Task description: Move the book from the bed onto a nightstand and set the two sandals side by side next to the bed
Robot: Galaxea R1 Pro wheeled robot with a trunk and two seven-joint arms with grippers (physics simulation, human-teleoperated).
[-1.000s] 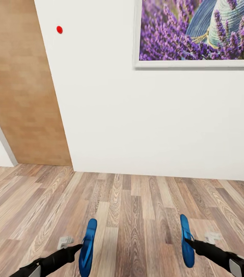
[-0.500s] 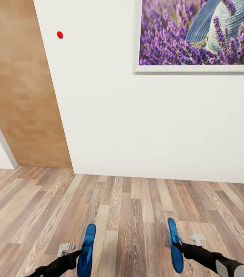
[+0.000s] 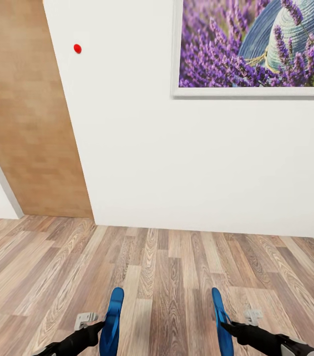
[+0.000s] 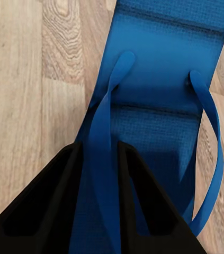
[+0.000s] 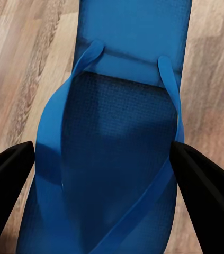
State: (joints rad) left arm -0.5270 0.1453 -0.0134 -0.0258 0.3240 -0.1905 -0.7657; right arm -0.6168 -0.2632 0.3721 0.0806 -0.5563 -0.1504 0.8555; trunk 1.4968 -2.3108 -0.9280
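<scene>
Two bright blue sandals hang on edge above the wood-plank floor, heels pointing toward the wall. My left gripper (image 3: 97,327) is shut on the left sandal (image 3: 111,324). Up close, its black fingers (image 4: 43,211) pinch one strap of that sandal (image 4: 159,106). My right gripper (image 3: 226,326) is shut on the right sandal (image 3: 222,321), with its fingertips (image 5: 6,174) clamping the sole's two long edges (image 5: 122,159). The sandals are roughly parallel, about a forearm's width apart. The book, the bed and the nightstand are out of view.
A white wall (image 3: 176,163) stands close ahead with a framed lavender picture (image 3: 255,44) and a small red dot (image 3: 77,48). A light wooden door panel (image 3: 23,109) is at the left. Plank floor (image 3: 166,267) lies between me and the wall.
The right arm has carried its sandal inward, toward the left one. The left sandal has barely moved. The view has tilted up a little, so the wall and picture sit lower.
</scene>
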